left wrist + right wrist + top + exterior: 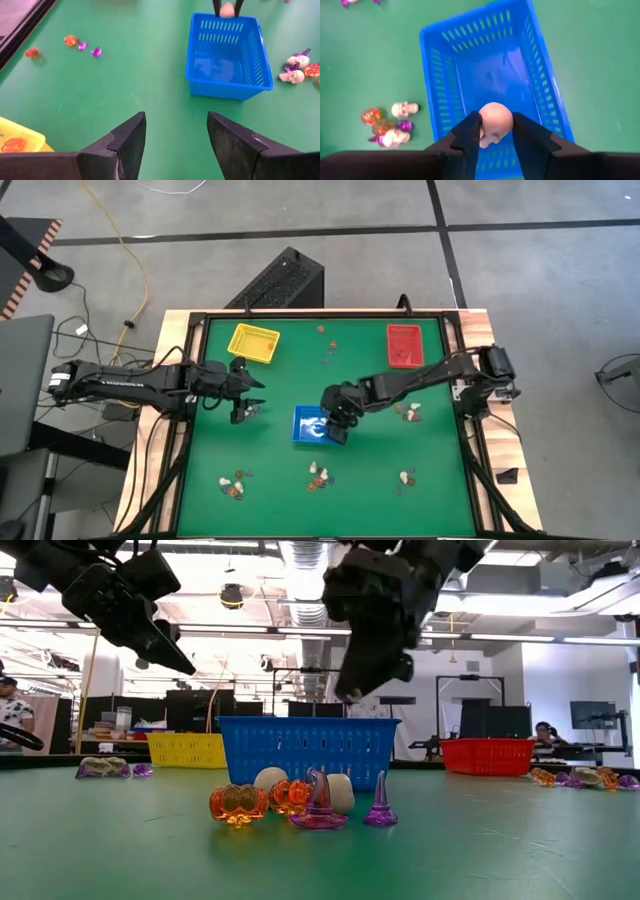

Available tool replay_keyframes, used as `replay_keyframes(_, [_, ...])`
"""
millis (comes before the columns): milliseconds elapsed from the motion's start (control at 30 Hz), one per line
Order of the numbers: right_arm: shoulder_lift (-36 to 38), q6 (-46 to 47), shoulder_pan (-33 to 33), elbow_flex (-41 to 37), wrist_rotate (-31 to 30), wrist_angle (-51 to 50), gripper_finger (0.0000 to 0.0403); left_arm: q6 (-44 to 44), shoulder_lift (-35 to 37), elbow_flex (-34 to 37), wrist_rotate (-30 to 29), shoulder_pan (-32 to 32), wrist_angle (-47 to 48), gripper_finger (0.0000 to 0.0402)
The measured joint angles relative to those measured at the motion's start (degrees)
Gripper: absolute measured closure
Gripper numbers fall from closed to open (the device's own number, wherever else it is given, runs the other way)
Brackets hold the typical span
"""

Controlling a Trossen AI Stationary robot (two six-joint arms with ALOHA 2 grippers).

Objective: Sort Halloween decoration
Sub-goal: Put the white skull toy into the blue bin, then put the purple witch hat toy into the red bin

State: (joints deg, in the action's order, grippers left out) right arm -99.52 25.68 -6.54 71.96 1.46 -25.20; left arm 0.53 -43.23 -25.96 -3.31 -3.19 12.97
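The green felt-topped table (pixel 380 490) carries a blue slatted plastic basket (pixel 490 75) near its middle, with a yellow plastic basket (pixel 254 342) and a red plastic basket (pixel 404 345) toward the far edge. The right gripper (pixel 496 131) hangs above the blue basket, clamping a small whitish skull trinket (pixel 495 122). The left gripper (pixel 176 135), fingers spread wide and empty, hovers beside the basket. Tiny orange, purple and whitish trinkets (pixel 300 800) lie scattered in clusters on the table.

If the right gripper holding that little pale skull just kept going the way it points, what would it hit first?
Probably the floor of the blue basket. The right gripper, shut on the pale skull, points down into it, and the basket looks empty beneath, though depth is hard to judge.
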Motion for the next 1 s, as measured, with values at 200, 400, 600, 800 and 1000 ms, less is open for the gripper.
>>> replay_keyframes(200, [-0.1,-3.6,1.6,0.1,1.5,-0.2,0.0198,0.8,0.0,0.0,-0.3,0.0,0.1,0.0200])
replay_keyframes(400, [0.4,-8.1,1.8,0.1,1.4,1.6,0.0172,3.3,0.0,0.0,-0.4,0.0,0.5,0.0200])
replay_keyframes(600, [0.4,-14.4,0.5,0.1,1.0,2.1,0.0180,9.3,0.0,0.0,-0.4,0.0,7.7,0.0200])
replay_keyframes(800, [1.1,-23.3,-0.3,0.1,1.4,3.4,0.0189,17.4,0.0,0.0,-1.6,0.0,16.5,0.0200])
replay_keyframes(1000, [3.1,-26.0,2.1,-0.6,1.4,1.7,0.0194,28.5,-0.1,0.0,-8.3,-1.1,19.0,0.0200])
